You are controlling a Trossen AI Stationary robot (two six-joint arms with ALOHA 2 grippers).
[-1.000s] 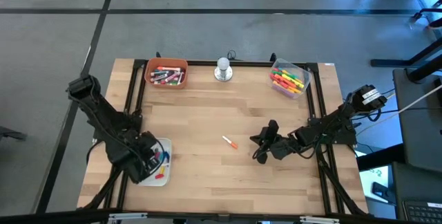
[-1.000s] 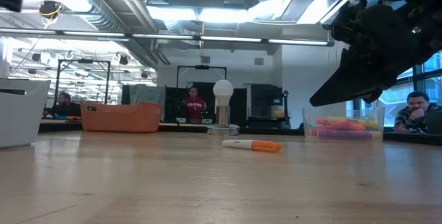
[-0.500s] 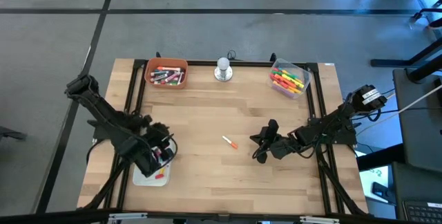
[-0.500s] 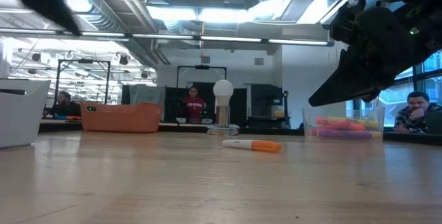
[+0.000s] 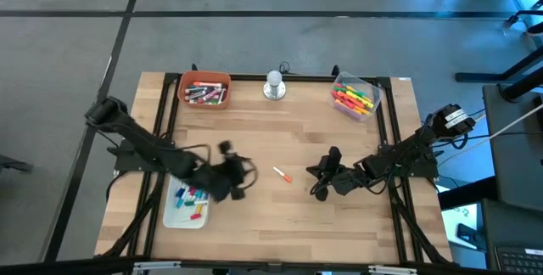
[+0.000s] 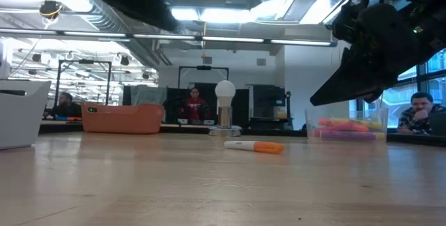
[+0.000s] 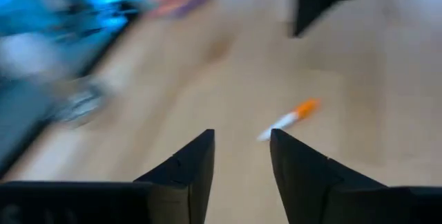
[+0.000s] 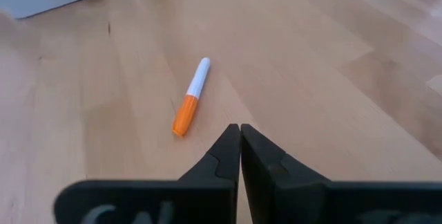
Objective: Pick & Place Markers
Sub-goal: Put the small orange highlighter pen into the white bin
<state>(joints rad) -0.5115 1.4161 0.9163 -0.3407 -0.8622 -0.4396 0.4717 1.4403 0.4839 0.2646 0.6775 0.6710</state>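
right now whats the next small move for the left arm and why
Probably carry the left gripper on toward the orange-capped marker and lower it over the pen. Its fingers are open and empty, the marker lies alone on the bare table ahead of it, and the right gripper is shut beside it.

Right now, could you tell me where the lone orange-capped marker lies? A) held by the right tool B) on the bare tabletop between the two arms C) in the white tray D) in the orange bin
B: the orange-capped marker lies loose on the tabletop, with the left tool on one side and the right tool on the other, neither touching it.
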